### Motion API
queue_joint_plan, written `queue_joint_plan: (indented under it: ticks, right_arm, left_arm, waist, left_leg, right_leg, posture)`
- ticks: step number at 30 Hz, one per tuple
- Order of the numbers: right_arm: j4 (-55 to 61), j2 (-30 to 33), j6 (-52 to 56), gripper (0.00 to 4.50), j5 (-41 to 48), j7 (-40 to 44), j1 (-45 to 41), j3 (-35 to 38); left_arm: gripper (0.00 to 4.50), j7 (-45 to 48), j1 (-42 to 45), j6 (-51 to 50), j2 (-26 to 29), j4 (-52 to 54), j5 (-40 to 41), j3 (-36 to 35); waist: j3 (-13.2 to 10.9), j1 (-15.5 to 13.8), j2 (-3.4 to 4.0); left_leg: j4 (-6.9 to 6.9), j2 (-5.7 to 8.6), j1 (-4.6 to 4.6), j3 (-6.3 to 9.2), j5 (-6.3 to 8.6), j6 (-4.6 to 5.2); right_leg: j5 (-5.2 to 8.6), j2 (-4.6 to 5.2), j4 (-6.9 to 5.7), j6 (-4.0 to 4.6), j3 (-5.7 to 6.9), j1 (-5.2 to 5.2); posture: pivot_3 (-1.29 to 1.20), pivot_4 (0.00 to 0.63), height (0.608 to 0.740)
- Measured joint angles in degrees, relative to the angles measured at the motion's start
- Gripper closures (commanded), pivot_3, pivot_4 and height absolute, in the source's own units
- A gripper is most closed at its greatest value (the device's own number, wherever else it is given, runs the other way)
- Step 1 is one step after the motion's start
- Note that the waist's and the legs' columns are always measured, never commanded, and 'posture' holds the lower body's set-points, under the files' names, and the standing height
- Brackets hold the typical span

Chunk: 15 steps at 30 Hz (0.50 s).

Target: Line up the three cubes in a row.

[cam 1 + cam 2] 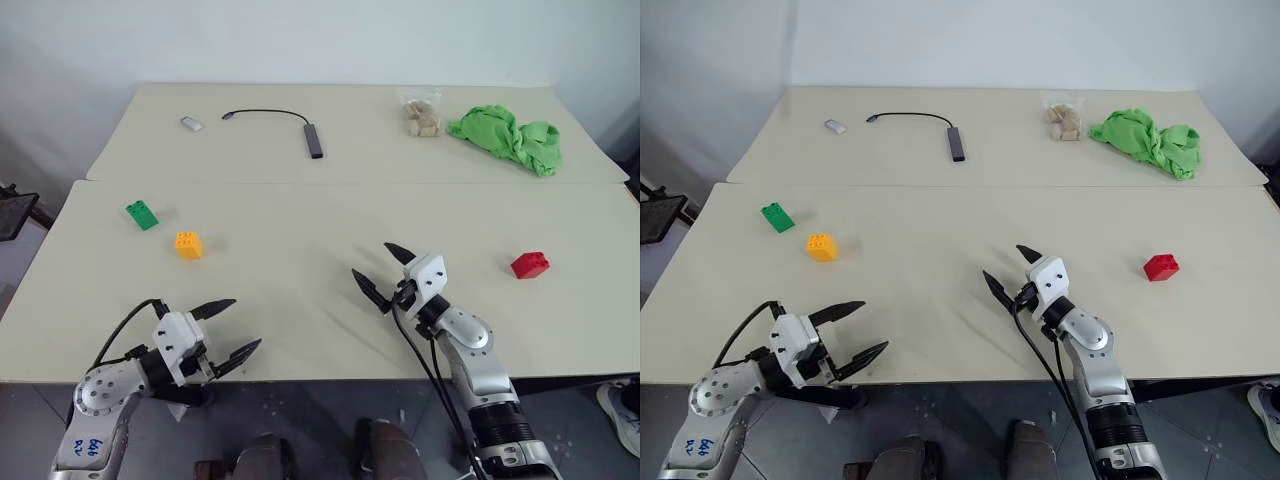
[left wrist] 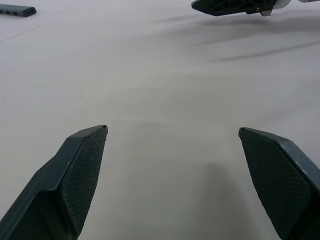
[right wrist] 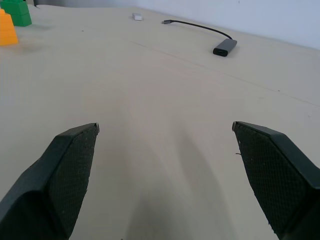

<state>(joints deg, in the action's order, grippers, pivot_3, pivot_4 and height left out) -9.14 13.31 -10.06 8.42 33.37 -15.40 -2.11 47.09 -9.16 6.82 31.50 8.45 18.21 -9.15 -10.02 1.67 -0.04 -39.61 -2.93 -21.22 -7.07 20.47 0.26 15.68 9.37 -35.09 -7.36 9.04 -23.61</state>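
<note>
The green cube [image 1: 141, 214] lay flat on the near desk [image 1: 300, 330], studs up, at the far left. The yellow-orange cube [image 1: 188, 244] sat upright near it, apart from it, closer to the front edge. The red cube [image 1: 529, 264] rested studs up, well apart from both, on the right side. None touched another.
</note>
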Motion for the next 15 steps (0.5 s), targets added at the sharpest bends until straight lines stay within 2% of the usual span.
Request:
queue_joint_plan:
  ticks: [4, 8, 11, 15]
  right_arm:
    - [0.39, -0.02, -0.4, 0.0, 0.76, 1.01, 0.13, 0.01]
    - [9.68, 3.64, 2.94, 0.0, 9.97, 7.96, 5.0, 0.86]
    - [17.66, 10.36, 7.4, 0.0, 15.6, 9.96, 10.19, 6.54]
    - [21.79, 16.71, 9.21, 0.0, 17.8, 8.69, 20.49, 19.27]
  left_arm:
    - [0.03, 0.04, -0.41, -2.43, -0.03, 0.05, 2.33, -0.64]
    - [0.03, 0.7, 2.54, -12.83, 1.09, 1.11, 7.88, -0.39]
    - [0.03, 1.51, 9.29, -14.44, 0.81, 1.76, 8.35, 2.12]
    - [0.03, 2.76, 18.44, -12.33, -1.69, -2.79, 4.9, 7.08]
  waist:
    - [0.0, -0.11, 0.0]
    - [-0.02, -0.65, 0.03]
    - [-0.02, -1.82, 0.03]
    - [0.0, -2.85, 0.02]
  left_leg:
    - [-0.01, 0.0, 0.0, 0.02, 0.0, 0.0]
    - [-0.01, 0.03, -0.02, 0.21, 0.01, 0.02]
    - [-0.13, 0.08, -0.03, 0.21, 0.03, 0.06]
    - [-0.13, 0.1, -0.02, -0.04, 0.03, 0.06]
  right_leg:
    - [0.0, 0.0, 0.0, 0.0, -0.01, 0.01]
    - [-0.01, 0.03, 0.05, -0.03, 0.0, 0.05]
    - [-0.03, 0.04, 0.14, -0.06, 0.0, 0.17]
    - [-0.03, 0.0, 0.22, -0.06, 0.03, 0.23]
  posture:
    - [0.0, 0.15, 0.74]
    - [0.0, 0.15, 0.74]
    - [0.0, 0.15, 0.74]
    - [0.0, 0.15, 0.74]
